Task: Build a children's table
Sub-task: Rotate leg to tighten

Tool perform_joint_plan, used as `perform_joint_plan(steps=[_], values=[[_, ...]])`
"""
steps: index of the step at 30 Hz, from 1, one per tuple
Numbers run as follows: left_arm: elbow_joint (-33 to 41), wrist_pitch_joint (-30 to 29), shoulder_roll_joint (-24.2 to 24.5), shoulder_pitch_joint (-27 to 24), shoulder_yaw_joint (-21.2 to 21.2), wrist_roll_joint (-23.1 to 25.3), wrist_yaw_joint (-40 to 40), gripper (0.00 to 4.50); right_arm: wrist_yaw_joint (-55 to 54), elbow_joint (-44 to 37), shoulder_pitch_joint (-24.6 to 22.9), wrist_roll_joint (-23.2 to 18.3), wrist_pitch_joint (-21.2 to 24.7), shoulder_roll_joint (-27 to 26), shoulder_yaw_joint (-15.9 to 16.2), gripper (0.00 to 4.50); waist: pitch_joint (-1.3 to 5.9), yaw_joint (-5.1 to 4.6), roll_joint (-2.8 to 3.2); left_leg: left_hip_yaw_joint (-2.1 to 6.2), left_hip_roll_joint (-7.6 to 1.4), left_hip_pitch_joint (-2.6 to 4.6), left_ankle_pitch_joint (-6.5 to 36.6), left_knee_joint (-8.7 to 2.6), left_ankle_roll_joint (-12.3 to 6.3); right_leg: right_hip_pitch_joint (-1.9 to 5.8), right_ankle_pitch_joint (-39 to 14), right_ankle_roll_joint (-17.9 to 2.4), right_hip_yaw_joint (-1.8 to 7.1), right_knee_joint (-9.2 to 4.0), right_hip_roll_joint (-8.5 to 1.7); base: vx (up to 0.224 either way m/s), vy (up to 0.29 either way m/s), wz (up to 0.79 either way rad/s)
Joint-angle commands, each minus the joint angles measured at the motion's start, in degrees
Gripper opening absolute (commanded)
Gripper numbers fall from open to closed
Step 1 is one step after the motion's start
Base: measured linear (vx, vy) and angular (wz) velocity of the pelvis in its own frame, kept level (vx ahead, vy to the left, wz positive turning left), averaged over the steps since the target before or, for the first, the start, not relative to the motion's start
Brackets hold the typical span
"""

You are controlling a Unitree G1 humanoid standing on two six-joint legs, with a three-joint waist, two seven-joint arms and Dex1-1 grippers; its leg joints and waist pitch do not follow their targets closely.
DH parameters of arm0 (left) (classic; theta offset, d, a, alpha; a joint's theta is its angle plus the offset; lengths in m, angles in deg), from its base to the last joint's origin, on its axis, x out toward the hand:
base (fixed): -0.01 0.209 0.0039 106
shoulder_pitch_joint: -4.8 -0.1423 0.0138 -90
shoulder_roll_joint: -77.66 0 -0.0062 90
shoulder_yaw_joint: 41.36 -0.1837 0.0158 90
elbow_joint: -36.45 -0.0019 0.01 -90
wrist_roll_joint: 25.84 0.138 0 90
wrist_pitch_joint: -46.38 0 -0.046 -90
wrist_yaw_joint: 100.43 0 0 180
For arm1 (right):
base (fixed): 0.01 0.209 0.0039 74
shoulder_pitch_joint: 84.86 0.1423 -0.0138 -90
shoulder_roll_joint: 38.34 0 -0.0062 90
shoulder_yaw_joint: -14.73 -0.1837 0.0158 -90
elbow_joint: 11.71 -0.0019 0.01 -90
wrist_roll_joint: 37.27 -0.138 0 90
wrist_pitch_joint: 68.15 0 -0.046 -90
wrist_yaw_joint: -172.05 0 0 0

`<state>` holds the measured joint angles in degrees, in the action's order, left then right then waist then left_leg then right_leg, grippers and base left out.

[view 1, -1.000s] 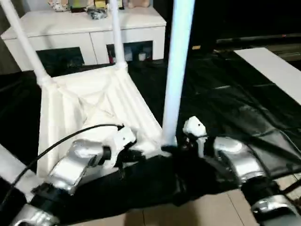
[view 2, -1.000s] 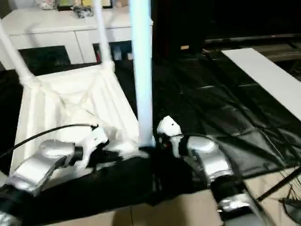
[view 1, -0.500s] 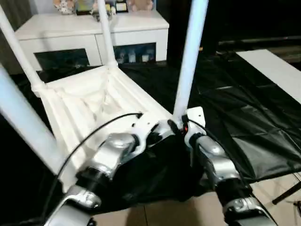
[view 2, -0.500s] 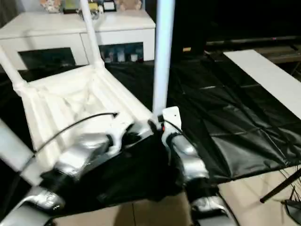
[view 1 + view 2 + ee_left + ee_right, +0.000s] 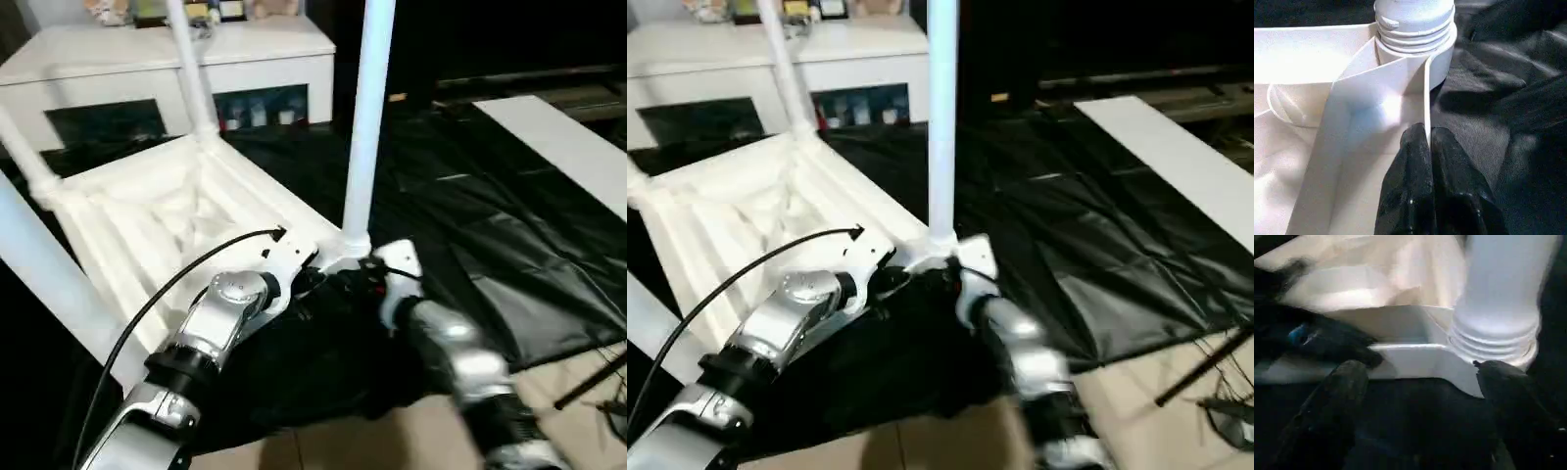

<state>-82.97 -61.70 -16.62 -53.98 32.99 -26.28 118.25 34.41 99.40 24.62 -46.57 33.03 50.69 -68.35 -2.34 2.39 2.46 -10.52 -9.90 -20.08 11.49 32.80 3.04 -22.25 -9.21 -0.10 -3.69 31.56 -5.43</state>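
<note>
Just beyond the left fingers [image 5: 1425,186], the tabletop's corner socket [image 5: 1422,58].

A crinkled black sheet [image 5: 490,235] covers the floor [image 5: 431,441], whose pale tiles show bare along the near edge. Resting upside down on the sheet is the white tabletop [image 5: 167,225] of a children's table, its ribbed underside facing up and white legs [image 5: 367,117] rising from its corner sockets. A flat white board [image 5: 563,147] lies on the sheet to the right, well apart from the tabletop. A white cabinet [image 5: 147,73] stands behind.
</note>
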Motion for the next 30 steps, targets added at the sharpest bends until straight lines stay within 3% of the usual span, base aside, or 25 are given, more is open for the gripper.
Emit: perform_joint_plan(steps=[1, 2, 4, 6, 7, 8, 10, 12, 15, 18, 21, 28, 30], values=[[-0.43, 0.86, 1.3, -1.63, -1.1, -0.6, 3.42, 0.0, 6.98, -2.29, -1.04, -0.57, 0.22, 2.53, 1.4, 4.23, 2.7, 0.53, -0.46, 0.98, -2.92, 0.24, 17.24, -4.42, -3.36, 1.59, -22.89, -8.96, 2.2, -3.9, -3.27, 0.0, 0.0, 0.0], [0.03, 1.4, 2.38, -1.86, -1.81, -0.6, 5.61, 0.0, 10.61, -2.84, -1.32, -0.6, -0.2, 5.6, 1.3, 4.33, 2.67, 0.47, -0.83, 0.79, -2.81, 0.25, 17.01, -4.2, -3.61, 1.32, -23.14, -9.34, 2.31, -4.03, -3.23, 0.0, 0.0, 0.0], [0.46, 1.24, 2.86, -2.05, -1.99, -0.78, 6.65, 0.0, 11.83, -2.94, -1.2, -0.57, -0.45, 6.91, 1.19, 4.45, 2.97, 0.84, -0.95, 0.73, -2.93, 0.35, 15.09, -3.91, -3.95, 1.43, -21.24, -10.4, 2.4, -3.51, -3.26, 0.064, -0.046, 0.11], [2.85, 0.92, 4.55, -3.01, -2.79, -1.76, 11.39, 0.0, 14.53, -4.07, -0.8, -0.91, 0.06, 10.22, 1.06, 4.45, 3.19, 1.04, -1.23, 0.83, -2.85, -0.62, 10.57, -3.57, -4.87, 2.1, -16.18, -11.84, 2.33, -2.47, -3.18, 0.028, -0.018, 0.04], [3.33, 0.95, 4.91, -3.2, -3.03, -1.96, 12.36, 0.0, 14.92, -4.25, -0.75, -0.92, 0.12, 10.7, 1.05, 4.45, 3.19, 1.04, -1.23, 0.83, -2.85, -0.62, 10.57, -3.57, -4.87, 2.1, -16.18, -11.84, 2.33, -2.47, -3.18, 0.0, 0.0, 0.0], [5.09, 0.74, 6.12, -3.93, -3.79, -2.85, 15.75, 0.0, 16.24, -4.88, -0.61, -0.89, 0.12, 12.27, 1.21, 4.45, 3.61, 1.44, -1.04, 0.76, -2.96, -0.44, 7.31, -3.08, -5.87, 2.01, -11.82, -12.98, 2.33, -1.73, -3.12, 0.0, 0.0, 0.0], [7.28, -0.01, 7.36, -4.83, -4.3, -3.98, 19.12, 0.0, 16.22, -4.62, 0.0, -0.01, -0.96, 13.69, 1.4, 4.45, 3.62, 1.61, -0.97, 0.56, -2.91, -0.56, 4.42, -2.74, -7.27, 1.97, -6.4, -14.89, 2.25, -1.06, -2.87, 0.052, -0.016, 0.02], [9.09, -0.22, 8.37, -5.53, -4.94, -4.96, 21.97, 0.0, 15.15, -3.59, 0.91, 0.83, -2.21, 13.68, 0.96, 4.45, 3.67, 1.67, -0.74, 0.69, -3.08, -0.7, 3.54, -2.7, -7.69, 2.13, -4.5, -15.75, 2.07, -0.67, -2.89, 0.0, 0.0, 0.0], [9.74, -0.48, 8.74, -5.78, -5.2, -5.35, 22.94, 0.0, 14.74, -3.15, 1.26, 1.17, -2.79, 13.51, 0.7, 4.45, 3.92, 1.66, -0.48, 0.56, -3.25, -0.19, 3.01, -2.35, -7.95, 1.74, -1.85, -16.99, 2.02, -0.24, -2.55, 0.0, 0.0, 0.0], [11.87, -1.08, 9.79, -6.43, -5.97, -5.68, 24.96, 0.0, 16.08, -3.17, 1.82, 0.93, -2.38, 12.34, 1.78, 4.45, 3.57, 2.09, -0.52, 0.51, -3.41, -0.19, 5.77, -2.61, -7.04, 1.81, -4.78, -16.66, 2.07, -0.47, -2.71, 0.0, 0.0, 0.0], [12.65, -1.73, 9.86, -6.63, -5.93, -5.75, 25.84, 0.0, 17.79, -3.01, 1.9, 0.06, -1.98, 11.59, 3.17, 4.45, 3.35, 2.33, -0.62, 0.34, -3.38, 0.01, 9.6, -2.96, -4.97, 1.76, -8.87, -15.33, 2.19, -0.94, -2.77, 0.0, 0.0, 0.0], [13.82, -2.45, 10.24, -6.93, -5.98, -5.54, 26.71, 0.0, 17.94, 1.23, 4.56, 0.81, -3.51, 9.7, 3.57, 4.45, 3.46, 2.22, -0.67, 0.26, -3.25, -0.11, 9.12, -2.87, -3.99, 1.73, -9.8, -14.39, 2.25, -0.96, -2.95, 0.0, 0.0, 0.0], [14.0, -2.6, 10.32, -7.0, -5.92, -5.47, 26.78, 0.0, 17.71, 2.02, 5.27, 0.67, -3.69, 9.33, 3.33, 4.19, 3.5, 2.26, -0.64, 0.22, -3.23, -0.1, 8.79, -2.8, -4.01, 1.75, -9.48, -14.39, 2.27, -0.91, -2.9, 0.0, 0.0, 0.0]])
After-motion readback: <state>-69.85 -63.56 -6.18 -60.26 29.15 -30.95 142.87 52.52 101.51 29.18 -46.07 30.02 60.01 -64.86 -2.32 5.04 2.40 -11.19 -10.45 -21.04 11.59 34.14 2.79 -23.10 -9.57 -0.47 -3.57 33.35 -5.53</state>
